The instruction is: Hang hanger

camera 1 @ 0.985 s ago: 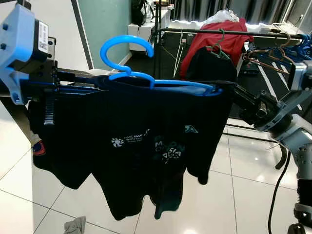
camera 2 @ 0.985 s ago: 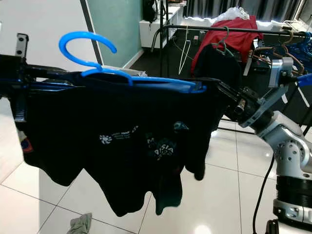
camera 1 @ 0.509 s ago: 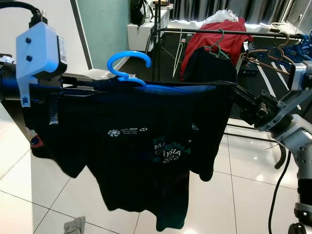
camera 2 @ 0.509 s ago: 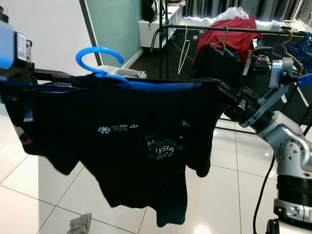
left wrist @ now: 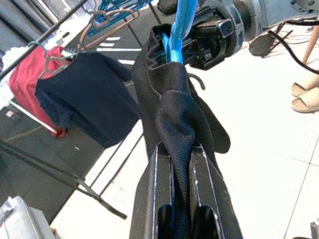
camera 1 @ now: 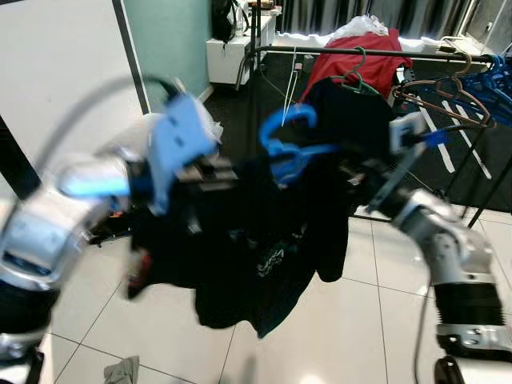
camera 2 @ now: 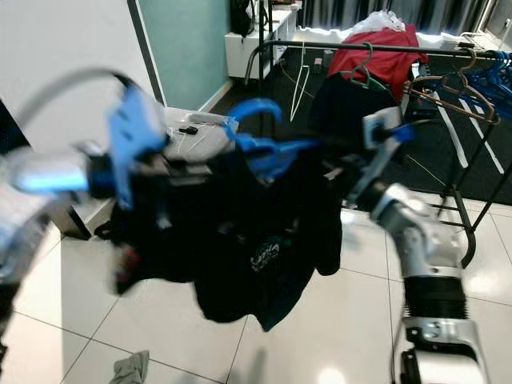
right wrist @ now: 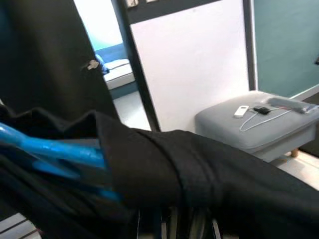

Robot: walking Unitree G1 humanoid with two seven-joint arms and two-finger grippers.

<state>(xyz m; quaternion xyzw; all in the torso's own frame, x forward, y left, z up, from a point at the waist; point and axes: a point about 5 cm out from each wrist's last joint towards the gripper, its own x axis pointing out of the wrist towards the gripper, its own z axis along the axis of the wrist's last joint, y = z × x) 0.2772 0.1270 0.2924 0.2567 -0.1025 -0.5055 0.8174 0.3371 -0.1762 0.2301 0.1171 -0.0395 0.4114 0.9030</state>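
We've got the left gripper (left wrist: 182, 164) and right gripper (right wrist: 174, 219) each clamped on a shoulder of the floppy shirt (camera 1: 264, 240), so the light stiff hanger (camera 1: 290, 144) is held short of the rail (camera 1: 368, 51).

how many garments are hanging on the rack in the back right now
1: a dark garment on a hanger; the red one is draped behind the rack. More could be hidden behind the held black t-shirt.

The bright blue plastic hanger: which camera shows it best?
The right eye view: the blue plastic hanger shows its whole hook above the black T-shirt, though blurred. The left eye view shows the same. The left wrist view shows it edge-on; the right wrist view shows one blurred arm.
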